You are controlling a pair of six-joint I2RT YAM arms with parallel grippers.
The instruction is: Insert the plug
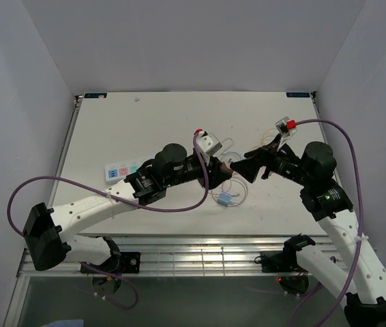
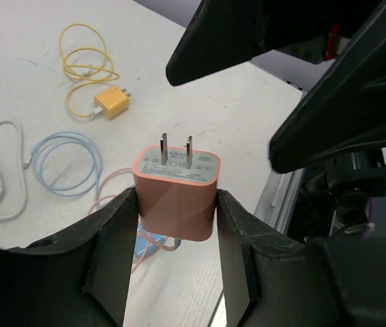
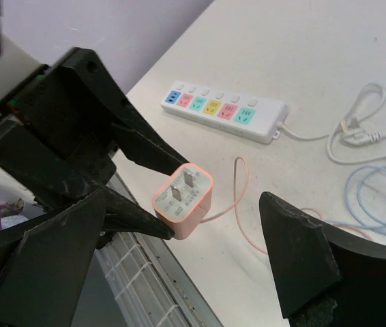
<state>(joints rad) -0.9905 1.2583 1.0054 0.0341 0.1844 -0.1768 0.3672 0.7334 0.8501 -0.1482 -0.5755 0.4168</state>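
Note:
My left gripper (image 2: 176, 200) is shut on a pink charger plug (image 2: 176, 196) and holds it above the table, its two metal prongs pointing away from the wrist. In the right wrist view the same plug (image 3: 183, 199) faces the camera, between the wide-open fingers of my right gripper (image 3: 179, 262), which do not touch it. A pink cable hangs from it. The white power strip (image 3: 224, 111) with coloured sockets lies on the table beyond. In the top view the left gripper (image 1: 221, 167) and the right gripper (image 1: 245, 167) meet at mid-table, and the strip (image 1: 121, 172) lies to the left.
A yellow plug with a coiled yellow cable (image 2: 110, 103), a light blue cable (image 2: 67, 163) and a white cable (image 2: 2, 177) lie on the table. A blue plug (image 1: 224, 199) lies below the grippers. The table's front edge and metal rail (image 3: 159, 286) are close.

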